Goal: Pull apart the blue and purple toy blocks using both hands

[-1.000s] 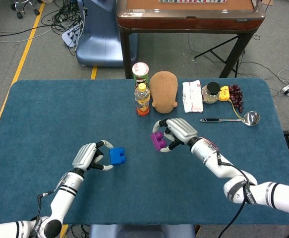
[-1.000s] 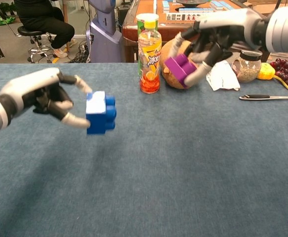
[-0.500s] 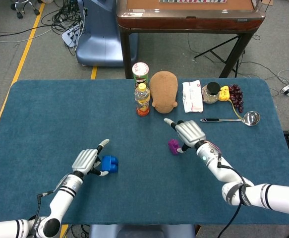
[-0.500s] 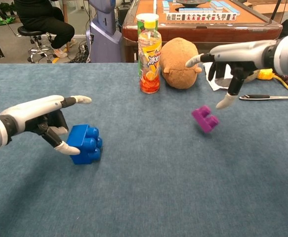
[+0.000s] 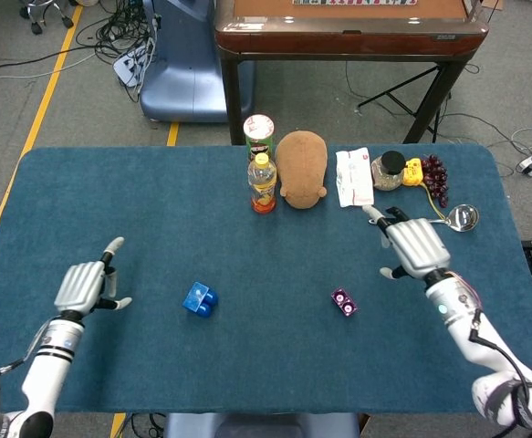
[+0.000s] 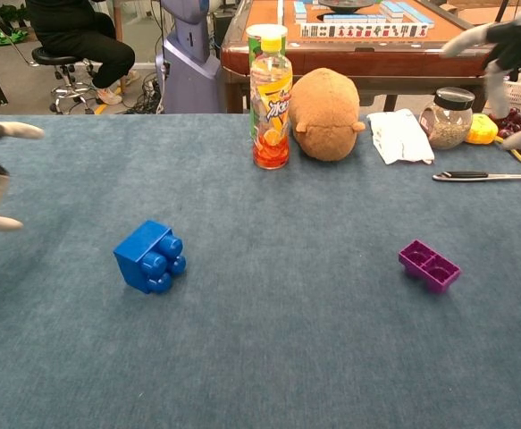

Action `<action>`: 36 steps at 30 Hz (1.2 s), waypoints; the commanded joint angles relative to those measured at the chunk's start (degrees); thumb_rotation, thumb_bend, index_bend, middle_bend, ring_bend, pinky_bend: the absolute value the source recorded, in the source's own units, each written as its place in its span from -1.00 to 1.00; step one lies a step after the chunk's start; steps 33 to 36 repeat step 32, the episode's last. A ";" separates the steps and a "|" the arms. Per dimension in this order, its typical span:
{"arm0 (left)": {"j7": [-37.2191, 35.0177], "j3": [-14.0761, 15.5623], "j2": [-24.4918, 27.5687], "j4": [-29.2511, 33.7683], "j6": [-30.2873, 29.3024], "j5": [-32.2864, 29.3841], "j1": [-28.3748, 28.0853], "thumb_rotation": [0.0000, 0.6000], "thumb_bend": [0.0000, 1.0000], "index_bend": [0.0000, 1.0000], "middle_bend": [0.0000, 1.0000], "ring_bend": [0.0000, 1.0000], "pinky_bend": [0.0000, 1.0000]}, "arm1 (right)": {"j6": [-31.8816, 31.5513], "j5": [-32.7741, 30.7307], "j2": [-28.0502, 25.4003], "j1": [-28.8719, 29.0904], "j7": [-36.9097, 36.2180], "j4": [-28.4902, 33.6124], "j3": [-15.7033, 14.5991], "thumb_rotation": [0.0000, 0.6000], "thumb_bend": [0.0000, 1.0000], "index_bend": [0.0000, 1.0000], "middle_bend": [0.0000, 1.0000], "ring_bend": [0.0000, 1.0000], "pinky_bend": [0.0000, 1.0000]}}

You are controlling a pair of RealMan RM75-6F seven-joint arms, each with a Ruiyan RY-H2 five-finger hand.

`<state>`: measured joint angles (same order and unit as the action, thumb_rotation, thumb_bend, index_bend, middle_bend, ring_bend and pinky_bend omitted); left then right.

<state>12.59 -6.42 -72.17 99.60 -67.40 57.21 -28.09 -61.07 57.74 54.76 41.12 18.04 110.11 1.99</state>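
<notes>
Blue block (image 5: 198, 298) separated, lying on side on blue table cloth (image 5: 110, 210), left of centre, studs facing near-right. Purple block (image 5: 344, 302) lying right of centre, hollow underside up, well apart from blue block. Left hand (image 5: 85, 286) far left of blue block, fingers spread, holding nothing. Right hand (image 5: 412, 245) right of and farther back than purple block, fingers spread, holding nothing. Juice bottle (image 5: 263, 183), plush toy (image 5: 301, 168), glass jar (image 5: 390, 170), spoon (image 5: 430, 219) along far edge.
</notes>
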 commanded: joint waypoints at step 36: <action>-7.34 9.03 14.47 -10.95 -19.38 23.14 20.64 1.00 -1.00 -1.00 -0.42 -0.48 0.09 | -27.37 22.92 -2.06 -34.48 -30.46 -13.52 -5.97 1.00 -1.00 -0.58 -0.21 -0.35 -0.22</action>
